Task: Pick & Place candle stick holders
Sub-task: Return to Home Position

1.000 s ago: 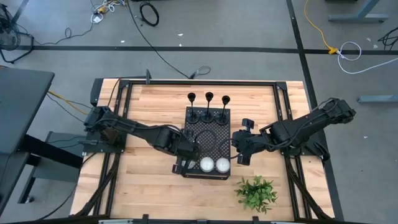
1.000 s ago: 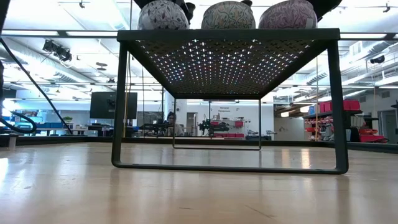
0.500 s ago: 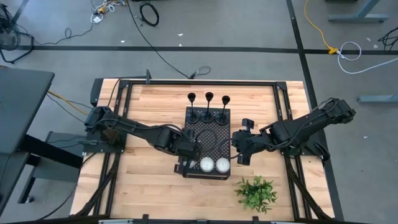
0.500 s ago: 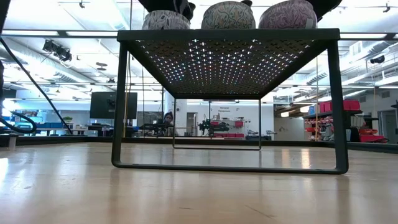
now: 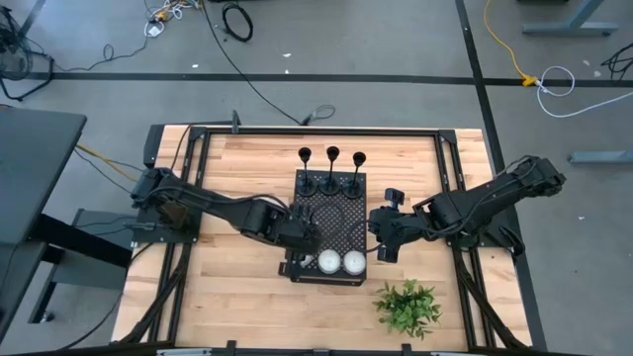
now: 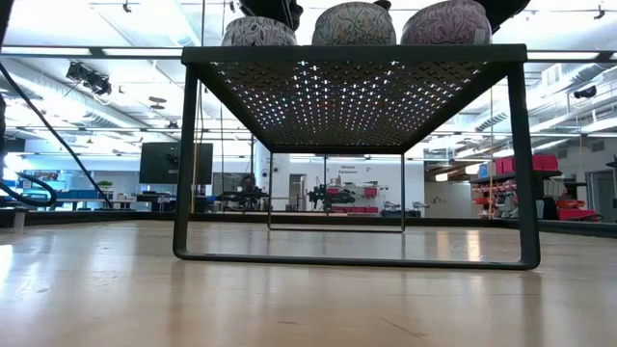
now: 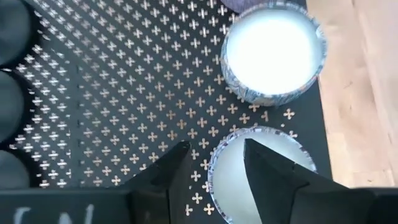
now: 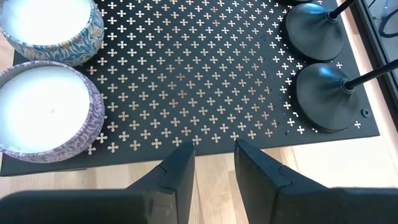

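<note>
left end effector (image 7: pixel 216 158): parted, empty, over candle (image 7: pixel 297 153) | right end effector (image 8: pixel 214 158): parted, seemingly empty

Three slim black candle stick holders (image 5: pixel 332 184) stand upright in a close row along the far edge of a black perforated shelf (image 5: pixel 341 229) at the middle of the table. Each is a thin stem rising from a round flat base to a small cup on top: the left holder (image 5: pixel 307 170), the middle holder (image 5: pixel 333 166) and the right holder (image 5: pixel 357 172). The right wrist view shows two matte, gently domed bases (image 8: pixel 326 87) sitting flat, just beside each other, near the shelf's corner.
</note>
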Tool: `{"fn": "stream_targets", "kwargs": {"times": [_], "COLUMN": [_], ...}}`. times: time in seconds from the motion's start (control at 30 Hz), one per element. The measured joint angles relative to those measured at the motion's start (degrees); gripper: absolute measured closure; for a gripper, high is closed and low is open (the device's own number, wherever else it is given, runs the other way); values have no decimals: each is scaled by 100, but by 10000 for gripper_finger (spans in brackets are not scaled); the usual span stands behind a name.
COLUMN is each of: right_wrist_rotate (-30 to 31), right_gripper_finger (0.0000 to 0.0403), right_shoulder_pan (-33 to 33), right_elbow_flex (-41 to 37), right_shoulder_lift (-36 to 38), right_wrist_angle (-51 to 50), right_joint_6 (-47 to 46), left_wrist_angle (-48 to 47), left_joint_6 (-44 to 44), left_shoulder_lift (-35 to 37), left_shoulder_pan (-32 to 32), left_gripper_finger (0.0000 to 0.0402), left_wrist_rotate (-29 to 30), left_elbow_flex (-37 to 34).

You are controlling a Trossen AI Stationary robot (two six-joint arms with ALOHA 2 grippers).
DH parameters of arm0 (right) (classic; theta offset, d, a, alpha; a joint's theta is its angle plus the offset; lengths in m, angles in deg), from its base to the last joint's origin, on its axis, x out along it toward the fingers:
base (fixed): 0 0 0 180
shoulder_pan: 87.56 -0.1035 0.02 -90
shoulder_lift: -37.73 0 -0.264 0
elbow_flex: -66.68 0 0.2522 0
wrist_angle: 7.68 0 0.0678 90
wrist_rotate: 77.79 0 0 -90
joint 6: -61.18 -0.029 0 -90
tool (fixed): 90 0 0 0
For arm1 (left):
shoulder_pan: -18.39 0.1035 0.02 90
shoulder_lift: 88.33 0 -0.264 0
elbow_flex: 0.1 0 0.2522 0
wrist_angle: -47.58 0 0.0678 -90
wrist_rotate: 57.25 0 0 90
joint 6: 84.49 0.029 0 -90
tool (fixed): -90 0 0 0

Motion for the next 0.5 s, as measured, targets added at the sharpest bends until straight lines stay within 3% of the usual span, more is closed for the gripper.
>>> {"fn": "stream_targets", "kwargs": {"times": [0.13, 0.27, 0.33, 0.5], "right_wrist_rotate": [61, 713, 1128, 1142], "right_gripper_finger": [289, 289, 289, 293], "right_shoulder_pan": [0, -2, -2, -1], "right_elbow_flex": [0, 0, -2, -2], "right_shoulder_lift": [0, 0, 17, 244], "right_wrist_angle": [0, 7, 38, 292], "right_joint_6": [11, 48, 37, 416], "left_wrist_angle": [-203, -562, -741, -495], "left_joint_6": [-2, 59, 131, -28], "left_shoulder_lift": [92, 313, 516, 1407], "left_shoulder_pan": [-9, -50, -55, -50], "left_gripper_finger": [246, 255, 261, 270], "left_wrist_rotate": [201, 407, 602, 1373], "left_elbow_flex": [252, 443, 391, -121]}}
